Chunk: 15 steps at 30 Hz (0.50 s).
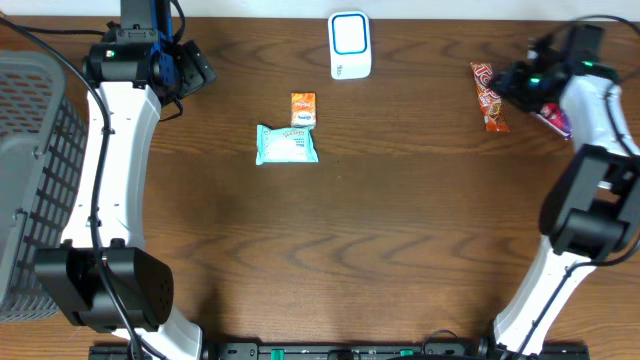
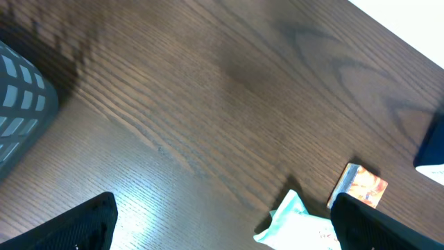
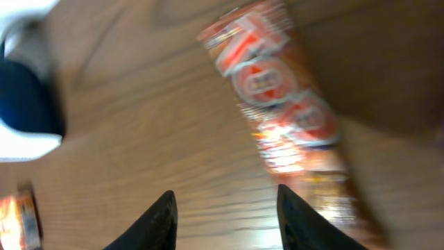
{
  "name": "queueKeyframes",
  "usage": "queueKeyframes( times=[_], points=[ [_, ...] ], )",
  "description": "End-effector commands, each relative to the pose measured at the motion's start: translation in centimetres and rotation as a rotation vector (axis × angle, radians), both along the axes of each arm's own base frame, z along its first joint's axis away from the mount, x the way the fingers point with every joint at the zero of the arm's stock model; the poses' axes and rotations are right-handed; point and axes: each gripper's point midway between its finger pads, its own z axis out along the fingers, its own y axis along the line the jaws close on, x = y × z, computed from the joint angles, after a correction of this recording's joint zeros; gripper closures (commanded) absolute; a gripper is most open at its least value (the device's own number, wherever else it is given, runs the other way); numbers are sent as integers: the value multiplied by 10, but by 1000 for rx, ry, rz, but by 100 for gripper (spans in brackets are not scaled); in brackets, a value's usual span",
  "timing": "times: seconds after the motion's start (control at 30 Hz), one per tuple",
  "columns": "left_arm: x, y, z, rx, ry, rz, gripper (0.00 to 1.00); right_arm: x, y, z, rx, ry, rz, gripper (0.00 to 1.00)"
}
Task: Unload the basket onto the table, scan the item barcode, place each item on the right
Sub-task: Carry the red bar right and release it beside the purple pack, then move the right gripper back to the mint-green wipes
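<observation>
Snack packet (image 1: 488,97), red and orange, lies flat on the table on my right side, just beside my right gripper (image 3: 225,198), whose jaws are apart and not gripping it. Wrist view's blurry and the print's unreadable. White scanner (image 1: 350,45) sits near the middle of the far edge. My left gripper (image 2: 222,205) gapes wide, with a mint packet (image 2: 298,226) cut off at the frame edge.

Snack bar (image 1: 488,98) flat on bench (image 1: 400,230), just beside right fingers (image 1: 507,82); contact unclear. Scanner (image 1: 350,45) well apart, about midway between left and right fingers. Orange packet (image 1: 303,108) and pale blue packet (image 1: 288,145) adjacent, between both sets. Basket (image 1: 30,170) beyond left fingers.
</observation>
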Motion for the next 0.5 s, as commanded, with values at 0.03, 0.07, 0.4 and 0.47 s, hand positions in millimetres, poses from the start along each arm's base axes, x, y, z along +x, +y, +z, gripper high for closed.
queueKeyframes(
  times=[0.03, 0.07, 0.4, 0.47],
  points=[
    [0, 3, -2, 17, 5, 5, 2, 3, 22, 10, -209, -10, 61, 53],
    [0, 3, -2, 17, 5, 5, 2, 2, 21, 5, -272, 8, 49, 50],
    [0, 3, -2, 17, 5, 5, 2, -1, 27, -44, -419, -5, 8, 44],
    [0, 3, -2, 17, 5, 5, 2, 2, 22, -51, -420, -36, -7, 41]
  ],
)
